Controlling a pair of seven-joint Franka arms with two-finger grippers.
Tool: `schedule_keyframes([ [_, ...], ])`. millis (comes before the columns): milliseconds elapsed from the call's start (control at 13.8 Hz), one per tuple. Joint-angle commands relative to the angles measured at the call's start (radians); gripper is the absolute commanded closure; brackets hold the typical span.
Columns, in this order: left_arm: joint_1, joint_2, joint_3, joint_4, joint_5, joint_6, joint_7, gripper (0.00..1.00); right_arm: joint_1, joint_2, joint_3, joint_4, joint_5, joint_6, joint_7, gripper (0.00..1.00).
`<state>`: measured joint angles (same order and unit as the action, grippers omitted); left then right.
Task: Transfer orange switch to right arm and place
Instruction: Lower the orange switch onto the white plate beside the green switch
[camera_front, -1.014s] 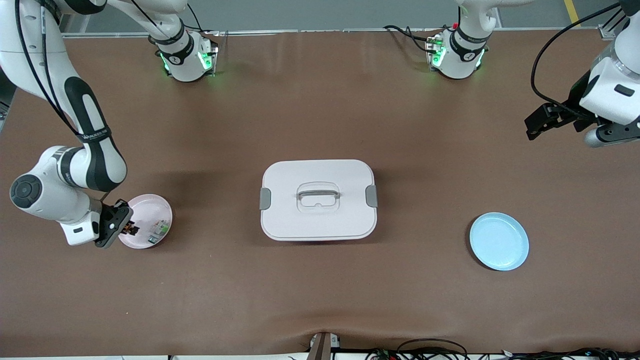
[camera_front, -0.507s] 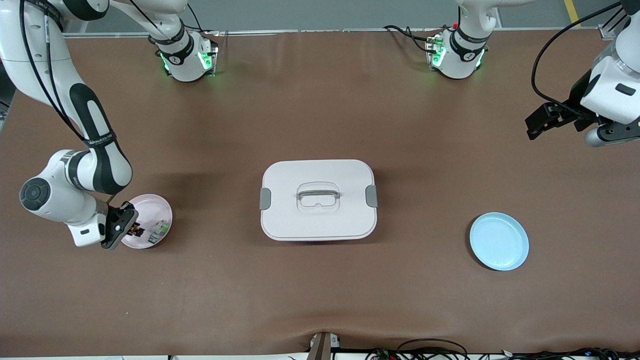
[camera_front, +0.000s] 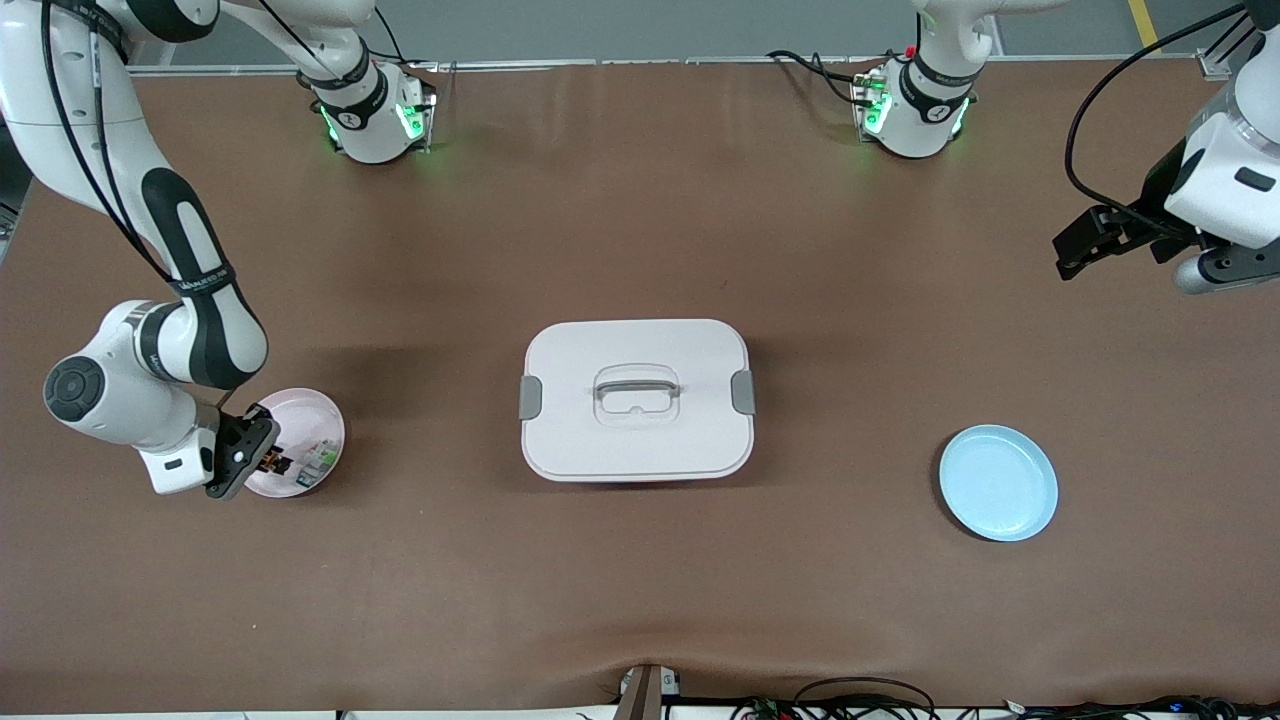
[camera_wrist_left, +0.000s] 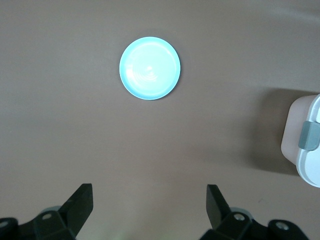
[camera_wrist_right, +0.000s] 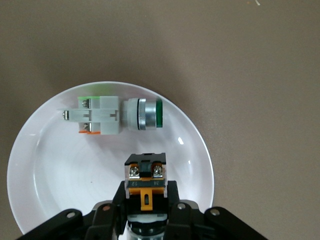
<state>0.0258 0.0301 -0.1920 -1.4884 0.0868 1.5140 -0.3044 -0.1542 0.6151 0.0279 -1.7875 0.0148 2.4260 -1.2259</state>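
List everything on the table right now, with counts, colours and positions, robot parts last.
pink plate: 1, pale pink, toward the right arm's end of the table.
orange switch: 1, black with orange face, between the right tool's fingers over the pink plate.
greenish-white part: 1, lying in the pink plate.
lidded box: 1, white with grey latches, at the table's middle.
blue plate: 1, light blue, nothing on it, toward the left arm's end.
right tool: 1, black, shut on the switch.
left tool: 1, black, open, waiting over bare table.

1. Box (camera_front: 637, 400) mid worktop (camera_front: 640, 580).
2. One plate (camera_front: 310, 412) toward the right arm's end, holding switch (camera_front: 272, 462) and another part (camera_front: 320, 461).
3. Second plate (camera_front: 998, 483) toward the left arm's end.
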Motion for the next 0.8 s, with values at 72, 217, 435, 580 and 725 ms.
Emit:
schedule_keyframes([
  [72,-0.001,-0.024,0.006,-0.018,-0.015,0.002,0.016,0.00,-0.005,0.008,0.003,0.019,0.013,0.002,-0.014,0.00],
  [217,-0.001,-0.024,0.005,-0.018,-0.015,0.002,0.016,0.00,-0.008,0.000,0.003,0.022,0.013,-0.007,-0.014,0.00],
  [435,-0.003,-0.024,-0.001,-0.016,-0.015,0.003,0.016,0.00,-0.007,-0.020,0.003,0.022,0.016,-0.025,-0.004,0.00],
  [580,-0.003,-0.022,-0.001,-0.016,-0.015,0.005,0.018,0.00,-0.004,-0.064,0.001,0.020,0.068,-0.100,0.003,0.00],
  [725,-0.003,-0.022,-0.001,-0.015,-0.013,0.008,0.018,0.00,0.002,-0.109,0.000,0.020,0.102,-0.183,0.093,0.00],
])
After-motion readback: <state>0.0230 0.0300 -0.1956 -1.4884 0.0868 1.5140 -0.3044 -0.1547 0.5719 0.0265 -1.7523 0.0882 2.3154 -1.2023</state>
